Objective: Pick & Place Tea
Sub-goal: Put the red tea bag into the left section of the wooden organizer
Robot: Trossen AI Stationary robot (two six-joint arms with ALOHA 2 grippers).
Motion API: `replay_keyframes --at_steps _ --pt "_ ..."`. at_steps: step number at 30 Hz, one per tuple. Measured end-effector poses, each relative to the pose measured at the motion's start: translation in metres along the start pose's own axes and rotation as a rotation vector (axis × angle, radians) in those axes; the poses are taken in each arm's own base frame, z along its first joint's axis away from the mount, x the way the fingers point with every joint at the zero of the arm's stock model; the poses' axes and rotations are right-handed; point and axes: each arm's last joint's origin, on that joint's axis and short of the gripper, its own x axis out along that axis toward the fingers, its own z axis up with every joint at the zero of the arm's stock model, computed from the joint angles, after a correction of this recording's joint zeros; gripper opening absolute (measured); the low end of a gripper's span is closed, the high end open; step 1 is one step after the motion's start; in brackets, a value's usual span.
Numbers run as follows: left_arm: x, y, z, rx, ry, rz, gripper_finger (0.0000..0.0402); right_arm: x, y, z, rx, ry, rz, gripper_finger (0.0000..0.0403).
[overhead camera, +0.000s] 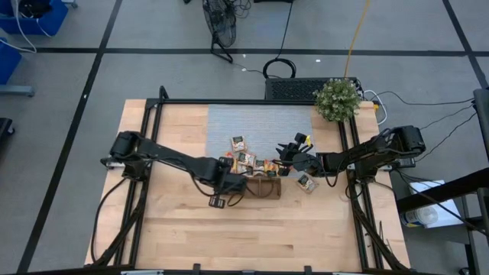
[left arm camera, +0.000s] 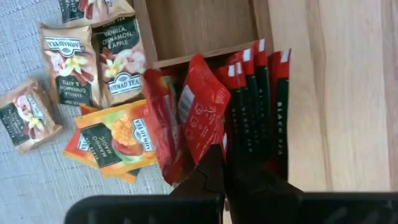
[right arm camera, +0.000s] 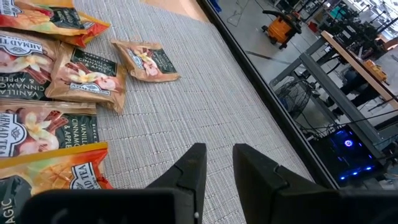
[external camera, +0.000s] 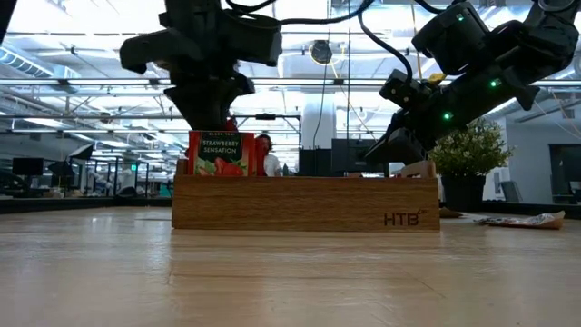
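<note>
1. Left jaws [left arm camera: 217, 163]: clenched on a red tea packet [left arm camera: 204, 115], held at the tip directly ahead, over the end compartment of the wooden tray [external camera: 306, 202].
2. Just beyond that packet: a row of red packets [left arm camera: 261, 106] standing on edge in the same compartment. Red sorting judged well advanced, not finished.
3. Next compartment [left arm camera: 199, 25] past the divider: bare in the left wrist view. Filling judged still to be done.
4. Beside the left jaws, on the grey mat [right arm camera: 205, 93]: orange-yellow packets [left arm camera: 115, 140] and pale vanilla packets [left arm camera: 93, 59], loose and partly overlapping. Largest share of work judged left here.
5. Right jaws [right arm camera: 217, 168]: released, a narrow gap between them, nothing held, low over the mat.
6. To one side of the right jaws: more loose packets [right arm camera: 81, 78]; one [right arm camera: 146, 60] lying apart, farther ahead.
7. Ahead of the right jaws: open mat, then the dark frame rail [right arm camera: 261, 81] at the worktop [overhead camera: 267, 229] edge.
8. Clearance between both arms over the tray: tight, judged the main constraint.
</note>
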Motion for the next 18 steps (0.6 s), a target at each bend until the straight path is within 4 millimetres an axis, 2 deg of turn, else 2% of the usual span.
replay_keyframes --at_steps 8,18 --pt "0.007 0.01 0.001 -0.039 0.06 -0.055 0.0002 0.0 0.0 0.0 -0.001 0.0 0.0 0.007" --pt "0.008 0.019 0.0 -0.227 0.076 -0.188 0.0008 0.0 0.0 0.0 0.017 0.0 0.001 0.007"
